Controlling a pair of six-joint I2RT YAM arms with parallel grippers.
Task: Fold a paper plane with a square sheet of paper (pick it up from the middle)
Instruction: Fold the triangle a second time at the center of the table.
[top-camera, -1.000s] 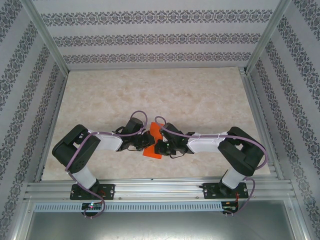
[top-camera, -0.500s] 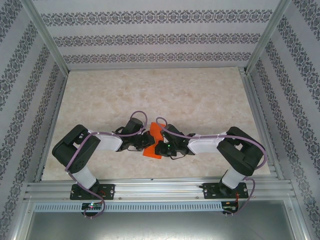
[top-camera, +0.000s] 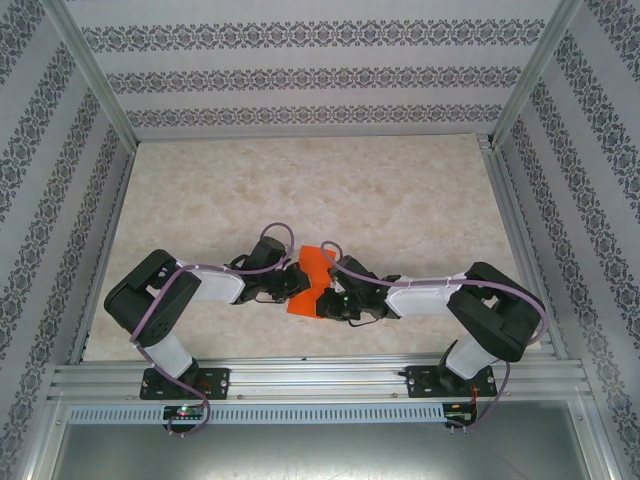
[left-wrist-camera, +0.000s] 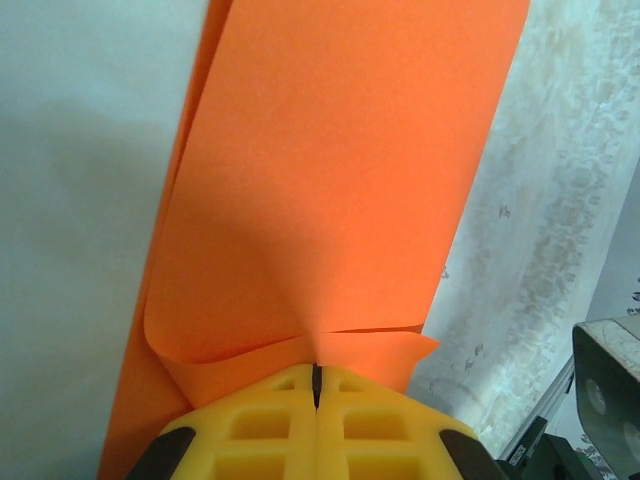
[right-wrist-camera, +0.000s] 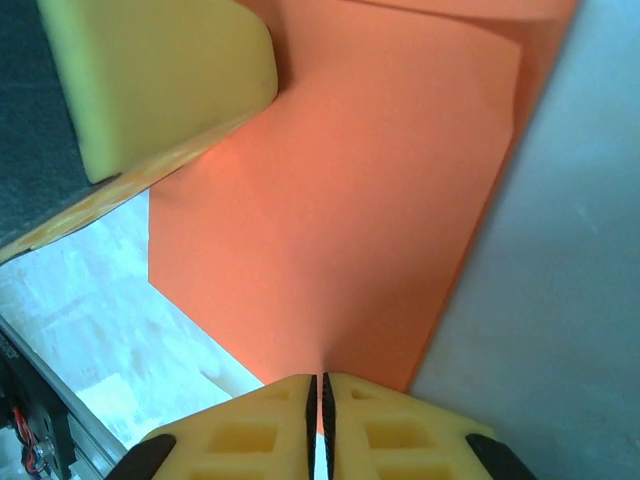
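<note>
Orange paper (left-wrist-camera: 330, 180) pinched by left claw (left-wrist-camera: 316, 372).

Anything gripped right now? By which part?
Left gripper pinches the folded orange paper at its edge, jaws fully shut. Right gripper sits on another edge with a slit between jaws; grip there unclear.
</note>
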